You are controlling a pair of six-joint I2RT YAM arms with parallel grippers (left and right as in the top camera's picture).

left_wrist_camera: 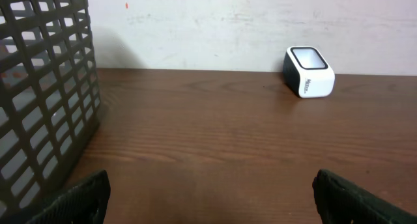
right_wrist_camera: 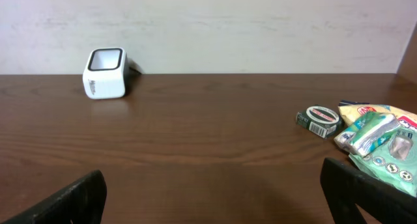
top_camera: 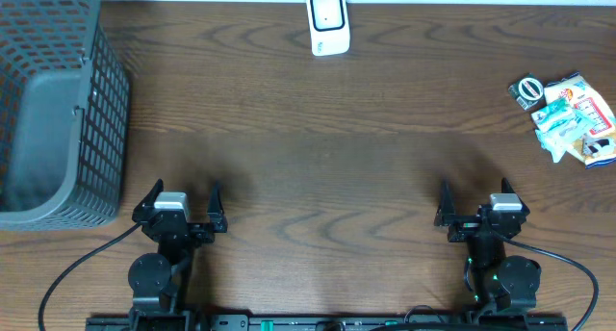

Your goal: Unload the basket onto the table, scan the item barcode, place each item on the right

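- Your left gripper [top_camera: 186, 189] stands wide open and nothing is between its fingers [left_wrist_camera: 78, 198]. Only bare counter [top_camera: 318, 148] shows between them in the left wrist view.
- Your right gripper [top_camera: 474, 189] is also opened fully and it holds nothing. Its two fingers [right_wrist_camera: 71, 198] fill the lower corners of the right wrist view.
- Both grippers are at the near edge of the counter, well apart from each other, and they touch no object.
- To the left of the left gripper, and reaching ahead of it, you see the grey basket [top_camera: 48, 100] with lattice walls. It is near the gripper but apart from it.
- The barcode scanner [top_camera: 327, 21], white with a dark window, sits far ahead at the back edge of the counter. It is ahead and to the right of the left gripper, and ahead and to the left of the right gripper.
- The items to scan lie ahead of the right gripper and off to its right. There is a small dark green box [top_camera: 528, 89] and, just beside it on the outer side, a heap of green and white packets [top_camera: 576, 119].
- The box and the packets are well apart from the scanner, and the print on them is too small to read.
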